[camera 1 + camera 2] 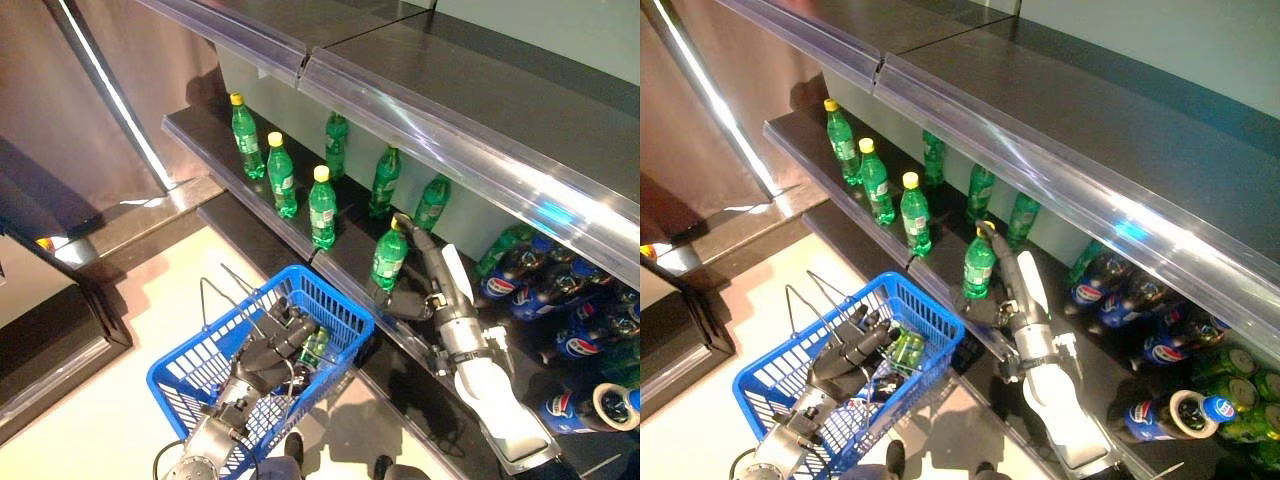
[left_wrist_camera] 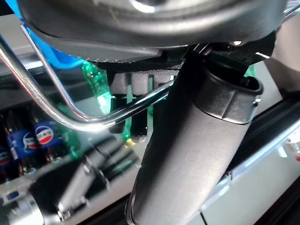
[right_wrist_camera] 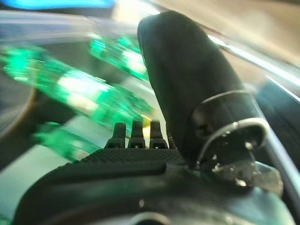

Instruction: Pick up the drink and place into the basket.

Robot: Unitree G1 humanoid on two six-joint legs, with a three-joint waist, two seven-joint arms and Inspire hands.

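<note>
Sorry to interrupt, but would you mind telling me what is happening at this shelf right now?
The robot is stocking a blue basket with drinks from a store shelf. Its left hand is curled round the basket's wire handle, and one green bottle already lies inside. Its right hand reaches onto the shelf with fingers straight beside the nearest yellow-capped green bottle, which stands upright, not yet gripped.

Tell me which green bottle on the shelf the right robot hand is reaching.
The yellow-capped green bottle at the shelf's front edge, the only one touching the right robot hand.
</note>
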